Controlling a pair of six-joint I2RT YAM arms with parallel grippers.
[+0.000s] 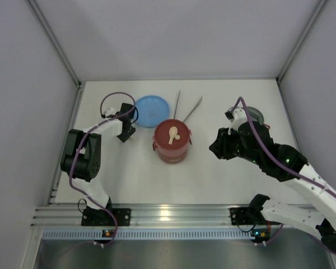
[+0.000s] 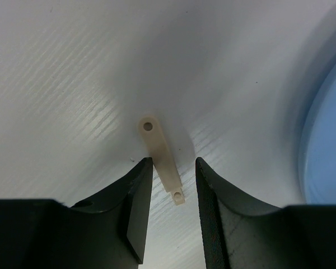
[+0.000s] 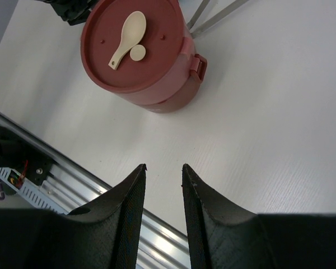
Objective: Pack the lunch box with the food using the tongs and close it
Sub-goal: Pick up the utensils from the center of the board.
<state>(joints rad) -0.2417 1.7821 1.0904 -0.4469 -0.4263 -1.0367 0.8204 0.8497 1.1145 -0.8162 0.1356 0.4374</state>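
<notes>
- Lunch box stands in the middle of the surface, its bowls stacked and a flat maroon lid on top.
- On that lid lie a pale spoon and a pale round piece, just beside the spoon's neck.
- No red, orange or black food shows anywhere. The blue plate, behind and to the left of the box, looks bare. I judge the packing largely done (the bowls' insides are hidden, so this is only a guess).
- Tongs lie on the surface just behind the box, and neither arm holds them.
- Left to do, as I judge it: see to the spoon and the round piece on the lid, fit the top lid, and close the box. A grey round thing beside the right arm, mostly hidden by it, may be that top lid.
- Left fingers are low over the surface just left of the plate and part open. They straddle a small pale strip with a hole at each end. The strip lies flat with a gap on either side, so they are released, not gripping.
- Right fingers are to the right of the box, part open, with nothing between them. They touch nothing, and only bare surface lies beneath.
</notes>
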